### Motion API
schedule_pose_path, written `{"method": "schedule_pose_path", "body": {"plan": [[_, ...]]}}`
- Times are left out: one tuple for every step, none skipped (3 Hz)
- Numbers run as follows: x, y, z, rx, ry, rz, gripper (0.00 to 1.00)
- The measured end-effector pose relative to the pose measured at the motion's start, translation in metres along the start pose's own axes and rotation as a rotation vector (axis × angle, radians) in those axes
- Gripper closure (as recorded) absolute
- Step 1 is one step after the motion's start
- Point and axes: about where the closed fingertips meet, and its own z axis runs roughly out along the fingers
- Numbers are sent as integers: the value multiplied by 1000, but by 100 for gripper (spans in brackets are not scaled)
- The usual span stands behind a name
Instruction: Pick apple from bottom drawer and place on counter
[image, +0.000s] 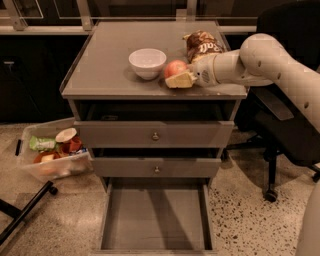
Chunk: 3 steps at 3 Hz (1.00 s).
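Observation:
The reddish-pink apple (174, 66) is at the counter's (107, 55) front right, just right of a white bowl (147, 62). My gripper (178, 77) reaches in from the right on a white arm and is shut on the apple, with one pale yellow finger (181, 80) lying along the apple's front. I cannot tell whether the apple touches the counter top. The bottom drawer (155, 217) is pulled open below, and its grey floor is bare.
A brown-and-yellow chip bag (202, 44) lies behind the gripper at the counter's back right. Two shut drawer fronts with knobs (155, 135) sit above the open drawer. A clear bin of snacks (52, 152) stands on the floor at left, a black chair (285, 130) at right.

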Motion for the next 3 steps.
{"method": "schedule_pose_path", "body": {"plan": [[4,1,12,-17,14,24,81],[9,4,12,-12,27,43,58],[5,7,4,1,34,35,35]]}}
